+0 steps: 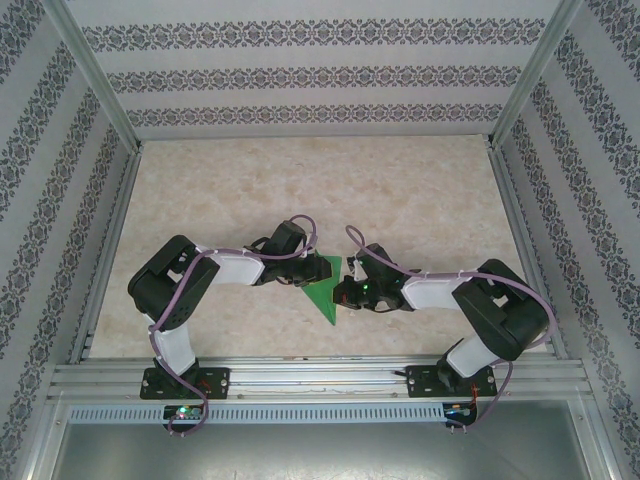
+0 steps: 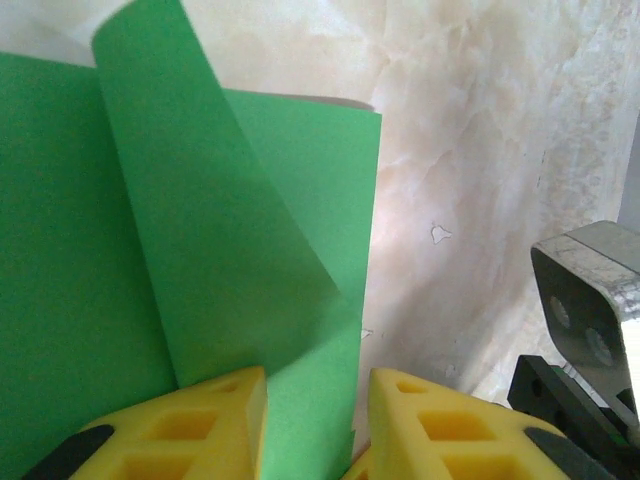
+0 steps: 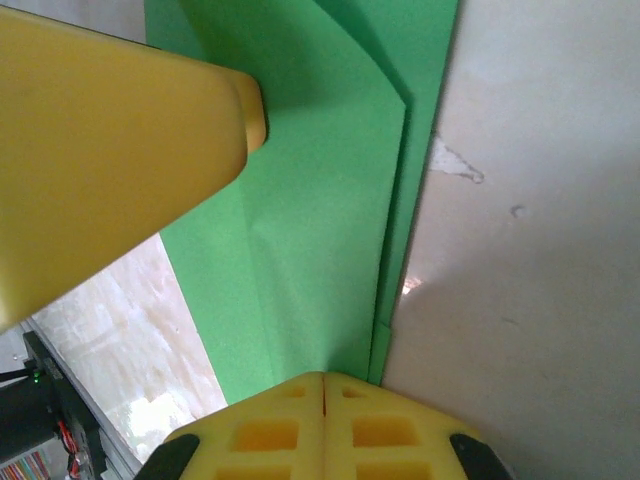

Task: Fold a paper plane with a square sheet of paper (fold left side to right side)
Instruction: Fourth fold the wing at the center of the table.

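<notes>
- Our left tool point(image 2: 318, 388) has its two yellow fingers point(image 2: 190, 425) standing partly apart, aimed at the green paper point(image 2: 70, 260). The paper's edge runs into the gap between them.
- That gap looks wider than the thin sheet, and we cannot tell whether either finger presses on it.
- Just ahead of the left tool, a loose flap of the paper curls up and over from the left. It is rounded rather than creased, and its lower end comes down beside the left-hand finger.
- Our right tool point(image 3: 323, 385) is closed, finger against finger, with only a thin seam between them.
- Its tips meet the near edge of the paper where two layers overlap, the upper layer set slightly back from the lower one. We cannot tell whether a layer is caught between the tips or merely lies under them.
- In the right wrist view, one finger of the left tool looms at the upper left, its tip over the green surface.
- From above, the two tools come at the paper from opposite sides, the left one from the left and the right one from the right, close together.
- The paper lies on the worktop point(image 1: 300, 190) in its near middle, between the two wrists. There it shows as a triangle with its point toward the arm bases.
- The worktop is pale and marbled, with patterned walls point(image 1: 300, 80) on three sides.
- A metal rail point(image 1: 320, 372) along the near edge carries both arm bases.
</notes>
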`<action>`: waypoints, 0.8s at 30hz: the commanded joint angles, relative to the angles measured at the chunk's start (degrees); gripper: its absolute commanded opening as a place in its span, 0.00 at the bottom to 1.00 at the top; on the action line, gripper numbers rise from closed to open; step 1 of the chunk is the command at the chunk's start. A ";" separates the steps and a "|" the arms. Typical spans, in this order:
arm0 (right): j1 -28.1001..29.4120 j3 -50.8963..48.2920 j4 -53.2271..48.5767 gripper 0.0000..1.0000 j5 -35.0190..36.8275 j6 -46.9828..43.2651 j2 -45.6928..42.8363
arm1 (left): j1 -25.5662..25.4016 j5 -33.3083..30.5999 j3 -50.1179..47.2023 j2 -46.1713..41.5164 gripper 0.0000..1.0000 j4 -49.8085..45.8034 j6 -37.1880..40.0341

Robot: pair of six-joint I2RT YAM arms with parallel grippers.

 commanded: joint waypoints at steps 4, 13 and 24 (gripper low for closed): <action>1.26 1.70 -8.99 0.00 6.04 -3.09 1.69 | 0.63 -1.56 -2.19 -3.40 0.34 1.26 0.03; 2.48 3.83 -16.59 0.00 11.96 -6.17 2.04 | 0.46 1.58 -8.53 -7.70 0.28 12.56 -4.10; 3.64 6.09 -21.55 0.00 15.43 -8.68 2.92 | -0.43 2.41 -6.36 -2.17 0.28 14.71 -5.02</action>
